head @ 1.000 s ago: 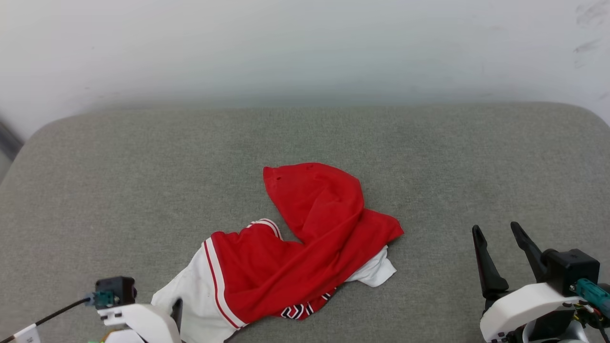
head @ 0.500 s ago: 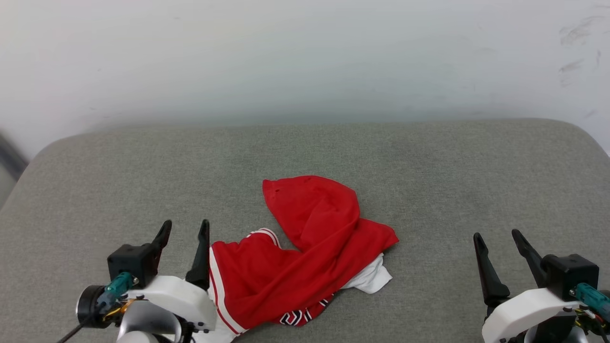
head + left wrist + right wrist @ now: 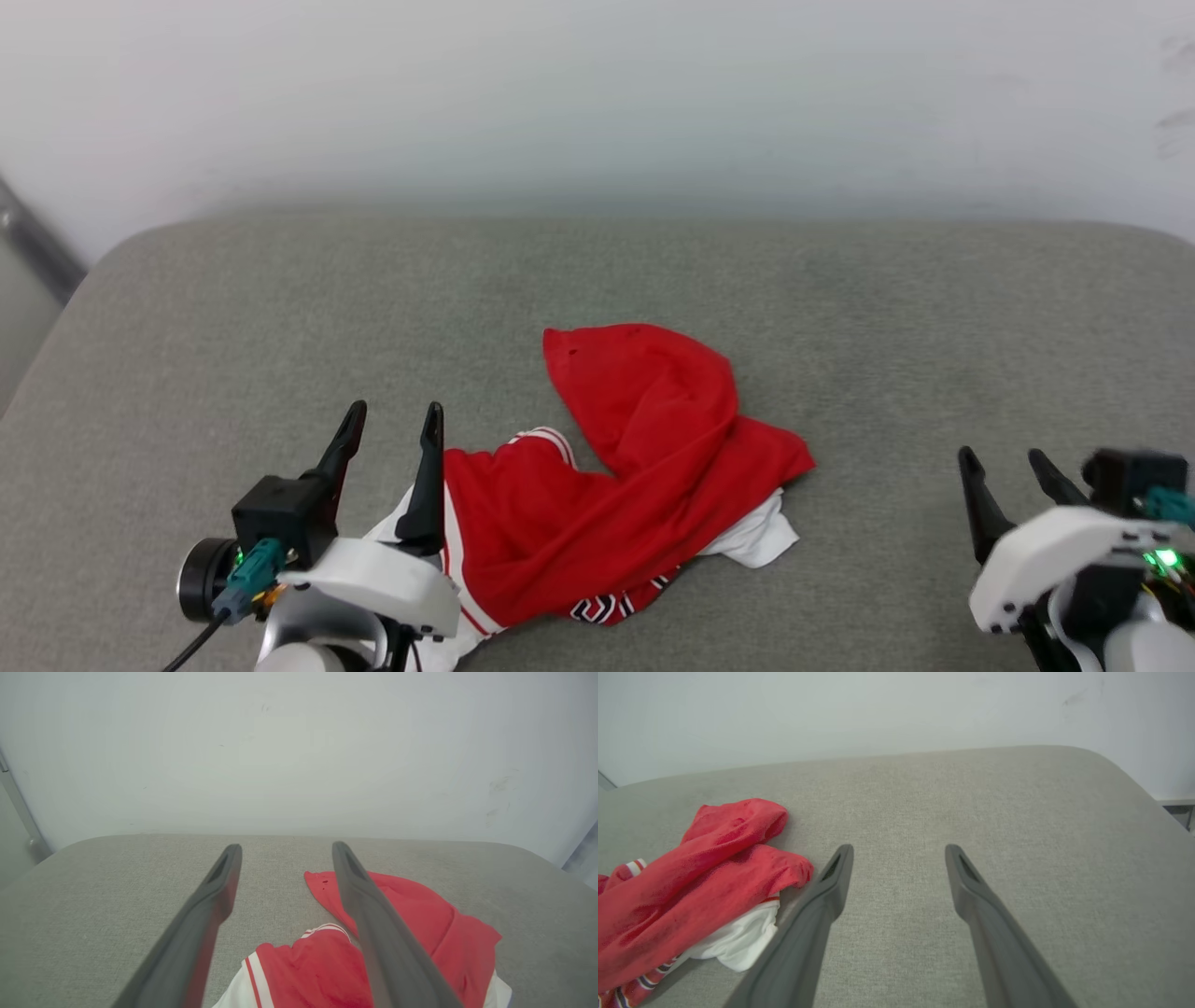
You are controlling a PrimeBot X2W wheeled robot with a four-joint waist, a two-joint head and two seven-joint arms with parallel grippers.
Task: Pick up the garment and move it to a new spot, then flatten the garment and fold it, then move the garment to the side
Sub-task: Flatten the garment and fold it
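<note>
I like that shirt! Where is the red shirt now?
In the head view, the red shirt lies crumpled on the grey cushion, low and middle, just right of the left tool.

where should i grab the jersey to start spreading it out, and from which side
Probably the white sleeve poking out from under the red folds of the garment: a loose edge lying free on the cushion. Come in low from the robot's right with the open right tool.

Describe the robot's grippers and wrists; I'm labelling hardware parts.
The left gripper and right gripper each have two long dark fingers on a black block and a white wrist shell. Left: teal connector with black cable. Right: teal connector, green light.
</note>
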